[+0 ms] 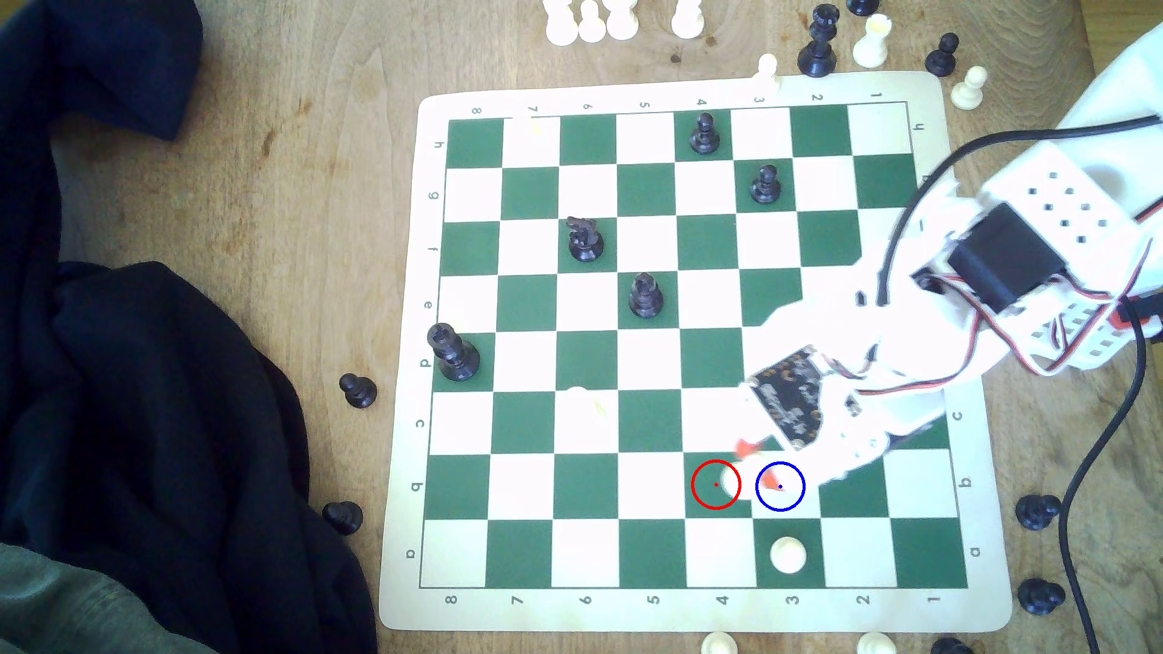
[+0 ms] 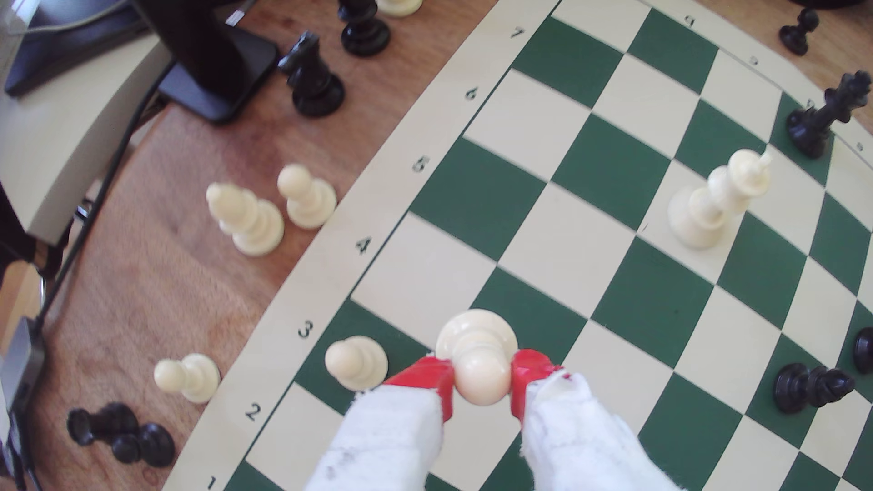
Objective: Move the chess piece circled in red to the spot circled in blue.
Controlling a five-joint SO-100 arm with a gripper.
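Right now the gripper (image 2: 483,380) pinches the chess piece (image 2: 482,377) by its rounded head, one red fingertip (image 2: 427,380) pressed on either side, with the piece's wide base showing just beyond the tips over the board (image 2: 614,156). Seen from the exterior view, the gripper (image 1: 755,468) reaches in from that view's right, and the piece (image 1: 730,483) shows as a pale disc at the inner right edge of the red ring, on a green square. The spot (image 1: 780,486) lies on the white square just beside it, to the exterior view's right, and one red tip sits inside the blue ring. Close beside the gripper, a white pawn (image 2: 355,362) stands on the next green square by the board's edge. Farther ahead of the fingers a tall white piece (image 2: 718,203) stands, with a black piece (image 2: 824,118) beyond it.
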